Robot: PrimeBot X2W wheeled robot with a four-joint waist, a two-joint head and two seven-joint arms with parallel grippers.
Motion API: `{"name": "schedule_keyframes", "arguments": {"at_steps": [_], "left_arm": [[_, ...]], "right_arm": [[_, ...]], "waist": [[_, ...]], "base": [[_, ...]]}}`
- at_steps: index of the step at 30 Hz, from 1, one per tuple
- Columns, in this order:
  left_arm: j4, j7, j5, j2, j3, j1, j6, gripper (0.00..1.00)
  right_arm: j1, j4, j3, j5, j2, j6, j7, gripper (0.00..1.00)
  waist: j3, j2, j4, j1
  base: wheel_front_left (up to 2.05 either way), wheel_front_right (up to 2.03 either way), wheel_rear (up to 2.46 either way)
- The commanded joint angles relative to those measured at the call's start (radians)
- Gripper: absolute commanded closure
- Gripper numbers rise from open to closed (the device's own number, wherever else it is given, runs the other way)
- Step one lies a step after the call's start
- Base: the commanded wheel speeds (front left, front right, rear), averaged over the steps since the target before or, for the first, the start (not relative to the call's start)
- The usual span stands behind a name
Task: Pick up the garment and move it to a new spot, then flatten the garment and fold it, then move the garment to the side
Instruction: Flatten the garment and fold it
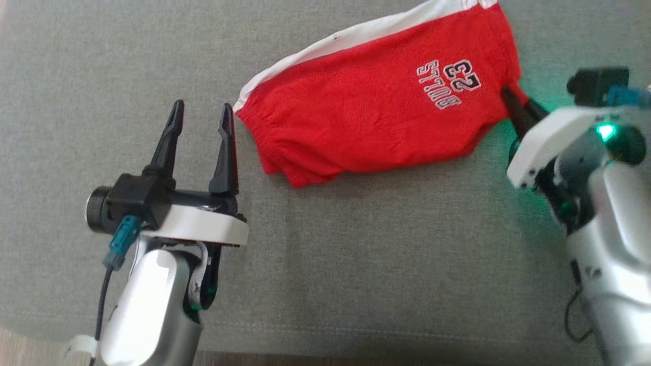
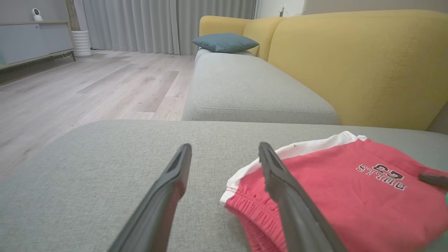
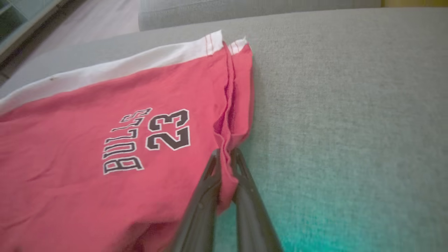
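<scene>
Shorts: you've got red shorts (image 1: 376, 107) w/ a white side stripe & "BULLS 23" print. They lie mostly flat on the grey seat (image 1: 356, 264), toward its far edge and right of centre. Elastic waistband end points to the seat's left edge, leg hems to its right edge.
R claw: your R claw (image 1: 513, 104) is pressed together, pinching the near right corner of the shorts. In its wrist cam a fold of red cloth (image 3: 87, 147) is caught btwn the two fingers (image 3: 206, 196) and bunches up just past the tips (image 3: 225, 154).
L claw: your L claw (image 1: 202, 109) is spread wide, w/ bare seat showing btwn the fingers. It sits over the seat's near left part, just beside the waistband end. Its inner finger is close to the cloth but apart from it in the head cam. In its wrist cam (image 2: 225, 147) one finger overlaps the waistband (image 2: 350, 196), so can't tell contact from there.
Seat: grey woven fabric (image 3: 350, 105); its near edge runs along the bottom of the head cam. There's a green glow on it beside the R wrist light (image 1: 605, 132).
Beyond: the L wrist cam shows a 2nd grey seat (image 2: 252, 87), a yellow sofa back (image 2: 350, 63), a blue pillow (image 2: 224, 42), wood floor (image 2: 87, 80) & grey curtains (image 2: 157, 21).
</scene>
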Motion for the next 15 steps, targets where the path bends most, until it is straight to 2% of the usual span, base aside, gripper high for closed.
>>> {"name": "schedule_keyframes", "arguments": {"at_steps": [1, 7, 15], "left_arm": [[-0.030, -0.005, 0.007, 0.009, 0.037, 0.002, -0.005, 0.00], [-0.015, -0.005, 0.016, 0.011, 0.040, 0.035, -0.017, 0.00], [0.006, -0.005, 0.011, 0.009, 0.032, 0.086, -0.020, 0.00]], "right_arm": [[0.031, -0.039, 0.008, 0.002, 0.007, -0.001, -0.015, 1.00], [0.210, -0.138, -0.068, 0.003, 0.053, -0.001, -0.075, 1.00], [0.395, -0.212, -0.191, -0.010, 0.102, -0.001, -0.069, 1.00]], "waist": [[-0.013, -0.0001, -0.008, 0.0000], [-0.070, -0.0001, -0.034, 0.0000], [-0.131, -0.0001, -0.058, 0.0000]], "base": [[0.00, 0.00, 0.00], [0.00, 0.00, 0.00], [0.00, 0.00, 0.00]]}}
